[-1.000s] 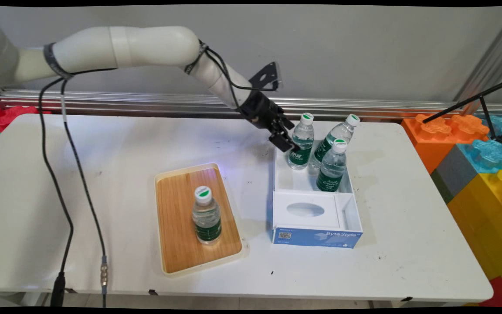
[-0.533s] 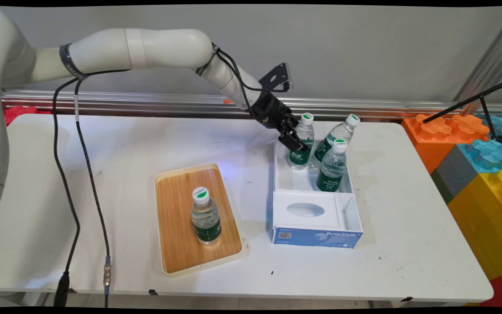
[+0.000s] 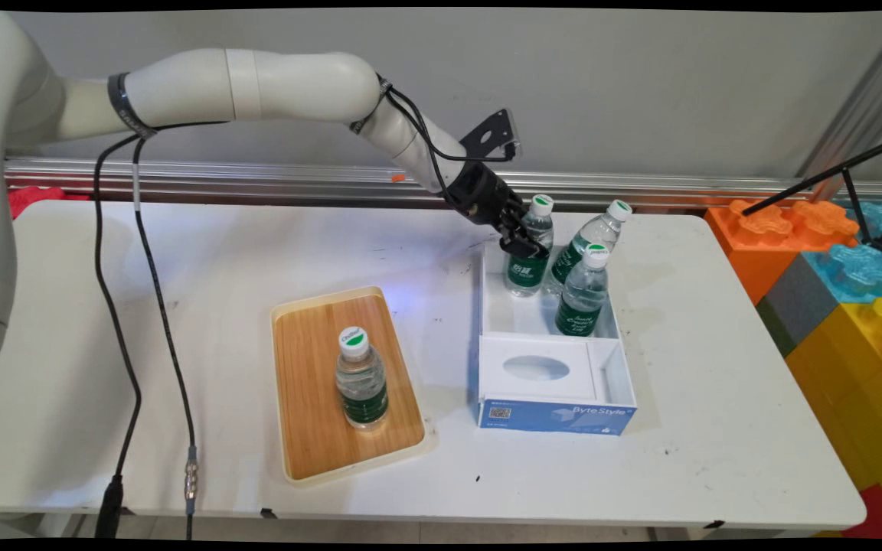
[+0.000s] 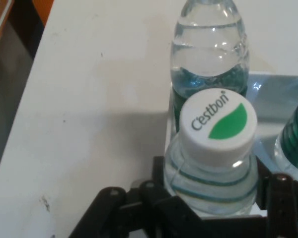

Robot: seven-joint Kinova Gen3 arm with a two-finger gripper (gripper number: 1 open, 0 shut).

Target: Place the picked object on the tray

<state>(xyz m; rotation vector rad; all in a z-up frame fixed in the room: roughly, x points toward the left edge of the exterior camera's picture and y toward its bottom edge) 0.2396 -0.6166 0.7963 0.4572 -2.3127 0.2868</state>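
Nearest the camera, a clear plastic water bottle with a green label and white cap (image 3: 361,376) stands upright on a rectangular bamboo tray with a cream rim (image 3: 285,398), which lies on the white table (image 3: 717,428). To the tray's right sits an open white cardboard box with a blue front panel (image 3: 556,417); its near part holds a white insert with an oval cut-out (image 3: 537,369).

In the box's far compartment stand three more clear water bottles with green labels. The nearest of them (image 3: 583,291) is upright at the right. Behind it a second bottle (image 3: 592,239) leans, tilted toward the upper right. The third, at the far left corner of the box (image 3: 528,252) (image 4: 213,163), is upright and sits between the fingers of the black two-finger gripper (image 3: 524,243) (image 4: 213,208). The gripper's fingers (image 4: 280,198) have closed round this bottle's middle at the top of its green label, one on each side, against the plastic. The white arm (image 3: 257,76) reaches in from the upper left, with black cables (image 3: 115,306) hanging down over the table's left side.

At the far right, past the table's edge, stand large orange, blue and yellow toy blocks (image 3: 831,260).
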